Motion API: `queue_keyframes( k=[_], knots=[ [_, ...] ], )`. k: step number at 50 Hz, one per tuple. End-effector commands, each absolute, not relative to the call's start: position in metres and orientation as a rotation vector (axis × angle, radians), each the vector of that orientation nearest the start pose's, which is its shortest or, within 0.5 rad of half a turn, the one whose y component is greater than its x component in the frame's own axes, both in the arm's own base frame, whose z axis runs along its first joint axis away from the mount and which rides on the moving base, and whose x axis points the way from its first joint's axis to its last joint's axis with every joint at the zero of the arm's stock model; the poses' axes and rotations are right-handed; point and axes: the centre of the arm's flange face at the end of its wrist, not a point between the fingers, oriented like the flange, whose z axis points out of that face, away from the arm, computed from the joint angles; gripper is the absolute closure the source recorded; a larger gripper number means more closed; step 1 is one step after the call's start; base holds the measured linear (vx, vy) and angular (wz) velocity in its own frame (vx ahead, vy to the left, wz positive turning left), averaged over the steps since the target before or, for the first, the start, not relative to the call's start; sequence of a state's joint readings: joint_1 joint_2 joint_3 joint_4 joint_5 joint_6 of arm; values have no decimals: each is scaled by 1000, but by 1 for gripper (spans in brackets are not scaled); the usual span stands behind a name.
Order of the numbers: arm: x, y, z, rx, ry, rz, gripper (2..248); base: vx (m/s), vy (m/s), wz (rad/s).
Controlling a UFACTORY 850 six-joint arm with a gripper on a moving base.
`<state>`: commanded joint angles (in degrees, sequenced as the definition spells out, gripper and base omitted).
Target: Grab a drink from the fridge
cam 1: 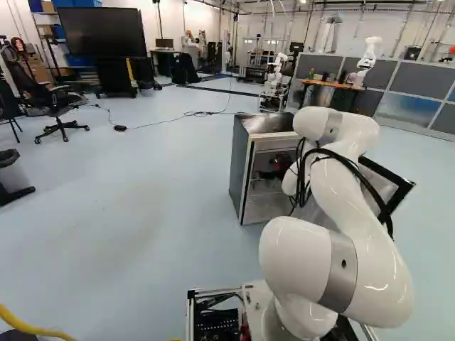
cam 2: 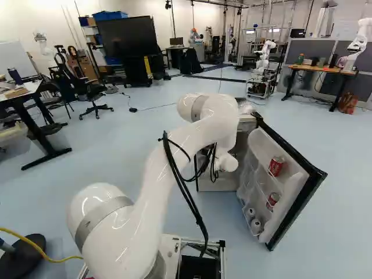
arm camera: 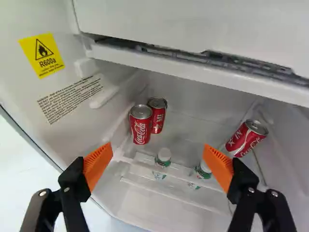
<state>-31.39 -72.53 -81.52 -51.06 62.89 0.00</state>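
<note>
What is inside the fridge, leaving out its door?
Inside the fridge are two red cans close together, a tilted can and two white-topped bottles. One of the fingers partly covers a bottle; the front can partly hides its neighbour. The panel above hides whatever is behind.

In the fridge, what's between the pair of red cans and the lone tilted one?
Bare white fridge liner, as the wrist view shows; two white-capped bottles sit off that line, towards the gripper.

The floor [cam 1: 156,185] is brightly lit and, in the wrist view, washed out. Highlights are reflected by the glossy arm [cam 1: 366,263].
</note>
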Motion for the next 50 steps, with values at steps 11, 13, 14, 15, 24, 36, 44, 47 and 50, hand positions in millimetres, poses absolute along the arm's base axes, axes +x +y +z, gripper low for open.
queue_keyframes(
  k=[11, 13, 14, 15, 24, 36, 44, 47, 50],
  knots=[
    [584, -282, 36, -2466, -526, -1714, 3, 0, 0, 0],
    [584, -282, 34, -2466, -527, -1714, 3, 0, 0, 0],
    [585, -282, 34, -2466, -527, -1714, 3, 0, 0, 0],
    [585, -282, 33, -2465, -527, -1714, 3, 0, 0, 0],
    [588, -282, 31, -2462, -534, -1719, 3, 0, 0, 0],
    [595, -280, 28, -2455, -547, -1727, 3, 0, 0, 0],
    [599, -280, 18, -2451, -552, -1729, 3, 0, 0, 0],
    [600, -280, 14, -2450, -554, -1730, 3, 0, 0, 0],
    [602, -280, 9, -2449, -556, -1730, 3, 0, 0, 0]
  ],
)
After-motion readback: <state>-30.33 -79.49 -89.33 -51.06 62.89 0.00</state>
